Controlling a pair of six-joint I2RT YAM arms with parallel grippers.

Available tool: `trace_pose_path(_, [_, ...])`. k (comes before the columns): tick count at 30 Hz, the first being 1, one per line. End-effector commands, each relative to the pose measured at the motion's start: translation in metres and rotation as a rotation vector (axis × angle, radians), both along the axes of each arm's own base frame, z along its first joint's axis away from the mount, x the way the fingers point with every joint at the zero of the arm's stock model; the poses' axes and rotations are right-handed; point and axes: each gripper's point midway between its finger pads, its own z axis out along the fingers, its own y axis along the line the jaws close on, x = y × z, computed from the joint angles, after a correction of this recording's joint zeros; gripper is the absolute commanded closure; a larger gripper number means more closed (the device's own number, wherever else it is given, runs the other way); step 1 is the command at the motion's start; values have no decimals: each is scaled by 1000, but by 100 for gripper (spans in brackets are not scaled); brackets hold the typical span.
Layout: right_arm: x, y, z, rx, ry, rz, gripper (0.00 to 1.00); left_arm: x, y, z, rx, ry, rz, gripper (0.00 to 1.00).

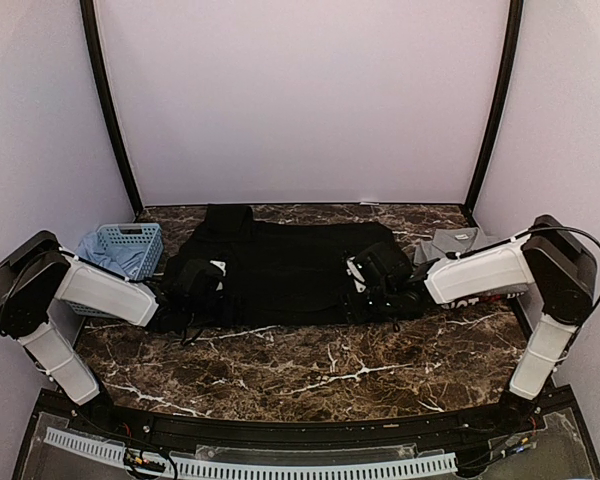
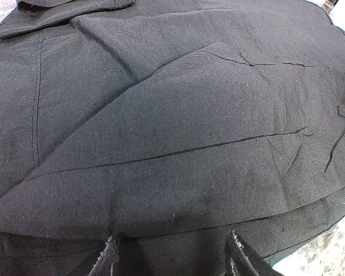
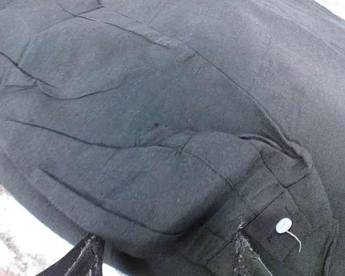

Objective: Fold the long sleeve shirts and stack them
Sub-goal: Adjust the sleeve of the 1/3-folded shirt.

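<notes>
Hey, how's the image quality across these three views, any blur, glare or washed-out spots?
Top external: sharp, evenly lit, large black cloth shirt nearly featureless. Left wrist: creases crisp, marble table corner overexposed. Right wrist: small pale button sharp, lower-left marble washed out.

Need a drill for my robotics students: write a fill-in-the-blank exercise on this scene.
1. Seen from above, the light-blue plastic lattice basket stands at the ____ end of the large black cloth shirt.
2. The grey collared shirt lies at its ____ end.
3. Near the right gripper, the black shirt's cuff carries a small pale ____.
Missing words: left; right; button.
</notes>
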Motion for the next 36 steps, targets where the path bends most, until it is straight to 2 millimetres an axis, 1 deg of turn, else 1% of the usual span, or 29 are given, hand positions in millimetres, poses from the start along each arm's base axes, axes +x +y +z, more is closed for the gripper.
trace_pose_path(1, [14,3,6,-46,-90,-49,28,-3,2,-2,16,1,3,39])
trace_pose_path(8, [24,-23,17,-200,-231,-195,29,-2,3,-5,22,3,2,38])
trace_pose_path(15, [28,-44,21,-342,-283,-270,29,-3,3,-10,30,10,4,38])
trace_pose_path(21, [26,-59,27,-432,-293,-292,29,-2,4,-13,41,12,7,38])
trace_pose_path(27, [22,-73,27,-503,-297,-304,29,-2,4,-19,50,20,7,39])
trace_pose_path(36, [18,-89,34,-617,-318,-315,28,0,5,-18,61,11,10,38])
